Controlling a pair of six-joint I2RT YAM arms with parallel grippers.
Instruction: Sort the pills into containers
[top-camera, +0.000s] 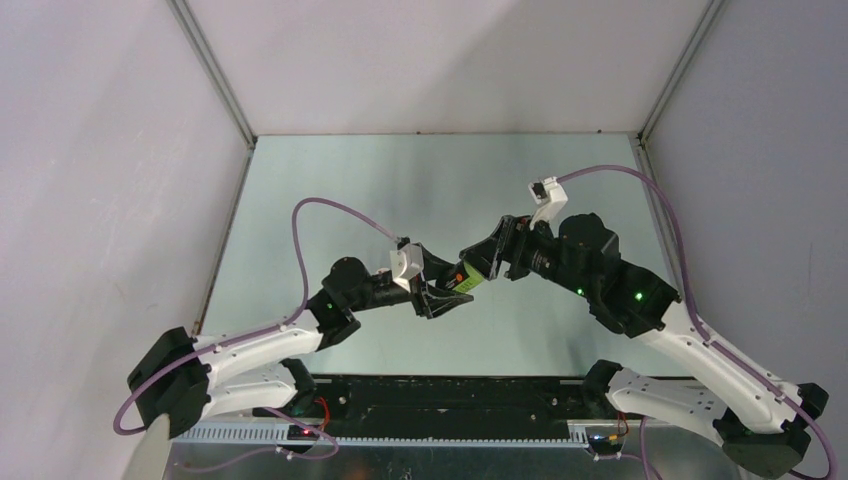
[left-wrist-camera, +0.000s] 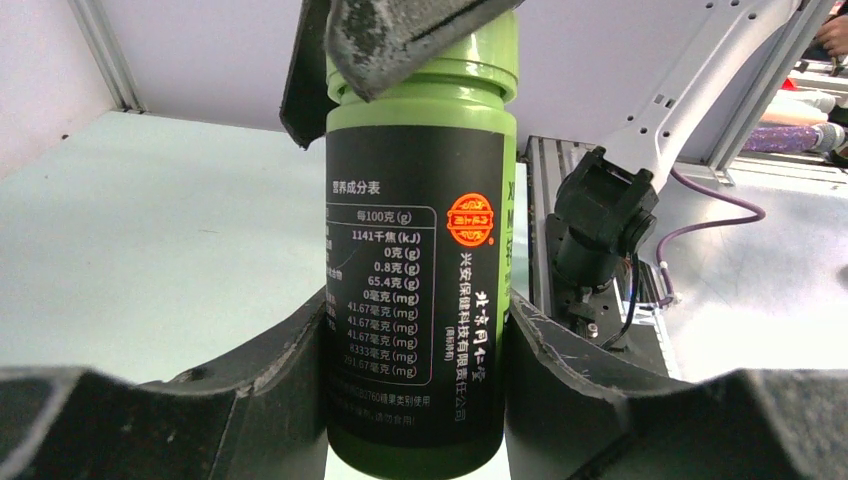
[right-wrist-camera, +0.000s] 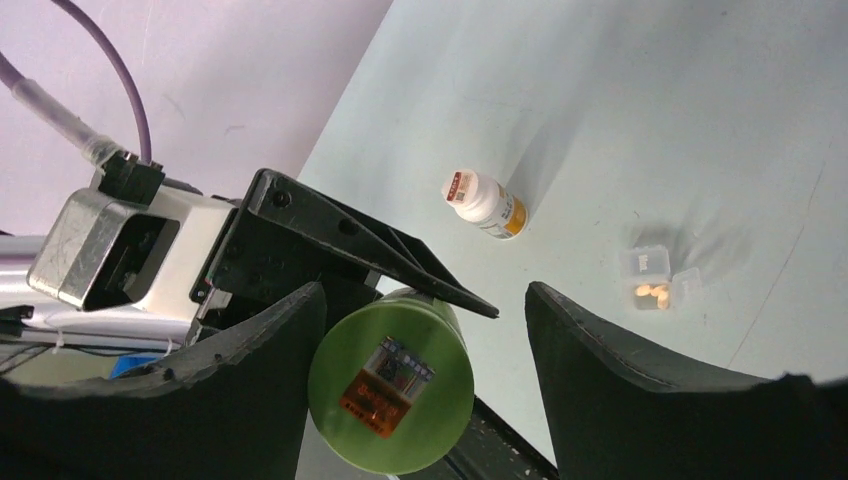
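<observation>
1. your left gripper (top-camera: 445, 293) is clamped on the green bottle (left-wrist-camera: 420, 250), held above the table (top-camera: 400, 190). your right gripper (right-wrist-camera: 422, 300) has its jaws open around the cap (right-wrist-camera: 390, 385), which is not yet off.
2. the pill box (right-wrist-camera: 655, 280) lies open on the table with a few orange pills (right-wrist-camera: 651, 292) in one compartment. most of the sorting looks left to do.
3. the label reads "营养成分表" and "1141千焦(kj)".

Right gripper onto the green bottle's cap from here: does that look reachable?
Probably yes. The left gripper holds the green bottle by its body, leaving the cap exposed, and the cap sits between the right gripper's open fingers. Nothing else looks in the way.
</observation>
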